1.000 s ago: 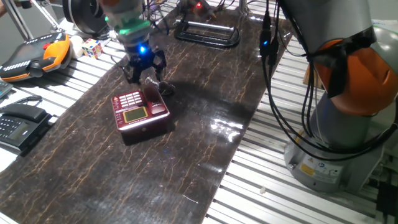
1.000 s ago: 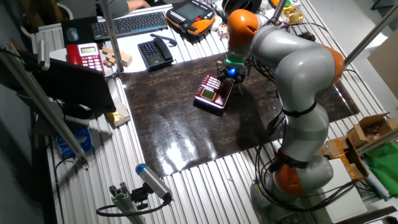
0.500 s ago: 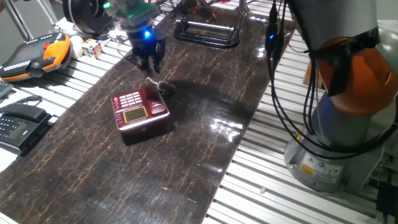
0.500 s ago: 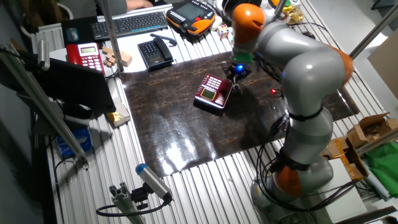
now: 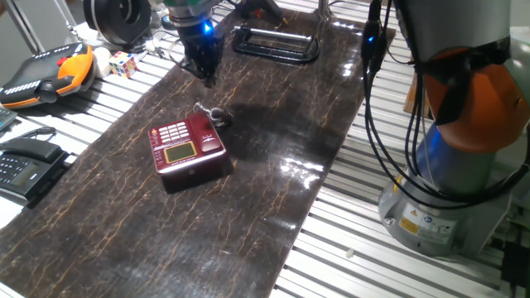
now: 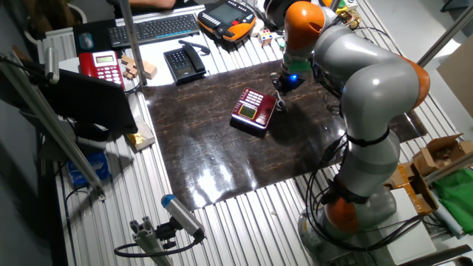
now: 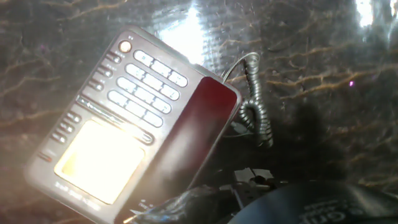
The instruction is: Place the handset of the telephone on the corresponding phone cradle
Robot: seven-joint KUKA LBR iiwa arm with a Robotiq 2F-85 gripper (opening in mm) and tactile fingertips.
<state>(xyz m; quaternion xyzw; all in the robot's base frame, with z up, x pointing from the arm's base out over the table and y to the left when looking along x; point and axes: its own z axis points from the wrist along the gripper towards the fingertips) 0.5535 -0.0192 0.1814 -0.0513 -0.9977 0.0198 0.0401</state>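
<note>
claw: my gripper (image 5: 204, 68) hangs above the dark mat (image 5: 273, 199) near its far edge, clear of everything on it; i see nothing between the fingers, but i cannot tell how wide they stand, since both fixed views show them small and dark and the hand view does not show the tips.
phone: the telephone (image 5: 186, 149) sits on the mat, toward the far left part, with its pale keys (image 7: 146, 81) and glowing yellowish display (image 7: 99, 158) facing up.
receiver: the handset (image 7: 196, 134) lies on the phone cradle (image 5: 209, 139), the strip beside the keys and display; in the hand view it runs flat along that side of the base.
cord: the coiled cord (image 7: 255, 109) curls off the far end of the handset and rests on the mat just beside the base.
arm: the grey and orange arm (image 6: 362, 89) reaches over the mat from its right edge, a blue light at the wrist.
off the mat: on the slatted worktop (image 5: 373, 257) to the left i see a black desk phone (image 5: 21, 165), an orange and black pendant (image 5: 45, 70) and a colour cube (image 5: 122, 63); the other fixed view also shows a keyboard (image 6: 155, 28) and a second red phone (image 6: 100, 68) near the far corner.
</note>
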